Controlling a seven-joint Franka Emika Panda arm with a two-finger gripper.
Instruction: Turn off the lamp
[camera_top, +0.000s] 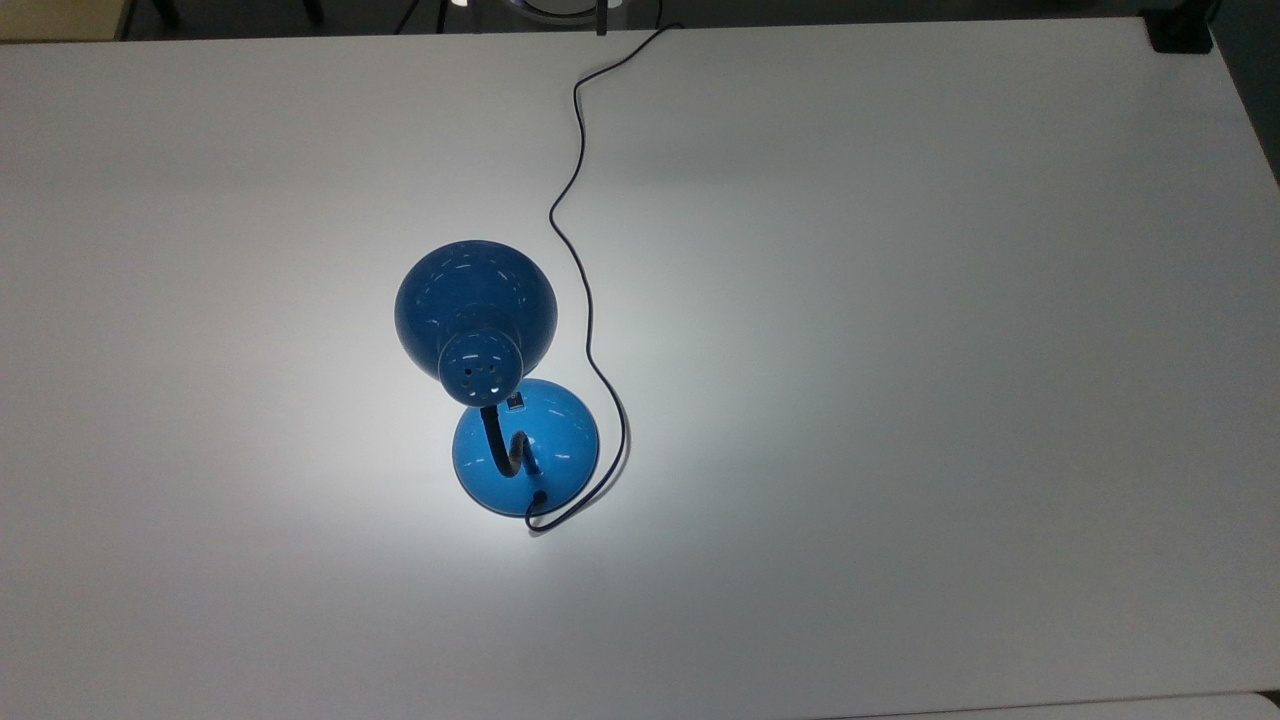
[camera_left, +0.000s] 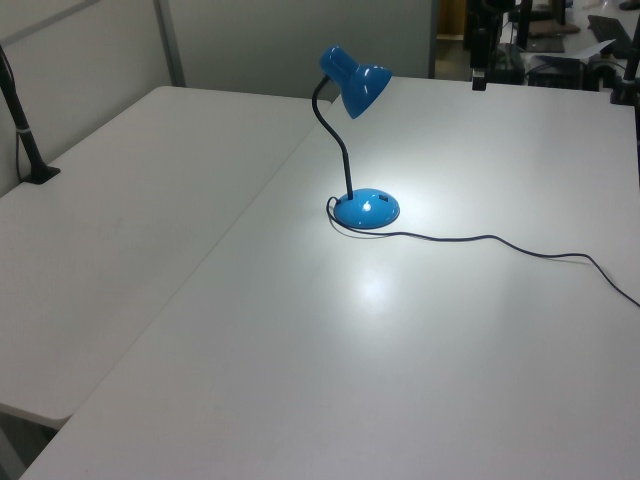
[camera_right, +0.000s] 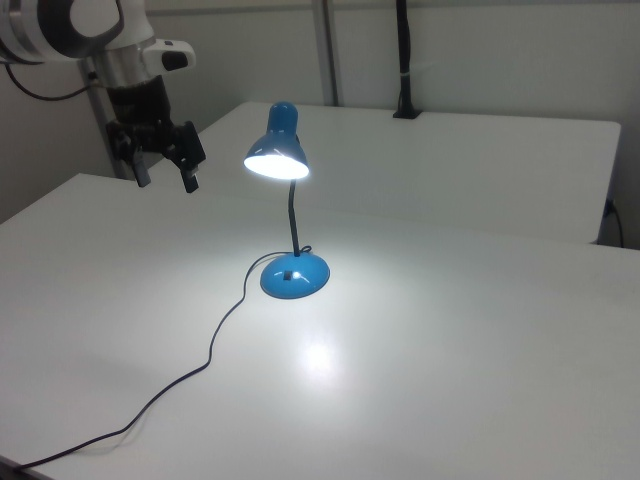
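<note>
Standing lit near the middle of the white table, the lamp throws a bright pool of light on the table around and in front of its base; the task is judged not yet begun. The gripper hangs in the air well apart from the lamp, off toward the right view's left, its two fingers spread and holding nothing.

Next move, as judged: bring the gripper across to the base and press the small dark switch set in the dome's top. A light, downward push seems called for, since the base is smooth and could slide.

Condition of the lamp: glossy blue domed shade with vent holes, black bent gooseneck, round blue base. Its thin black cord loops round the base and trails away over the table edge.
</note>
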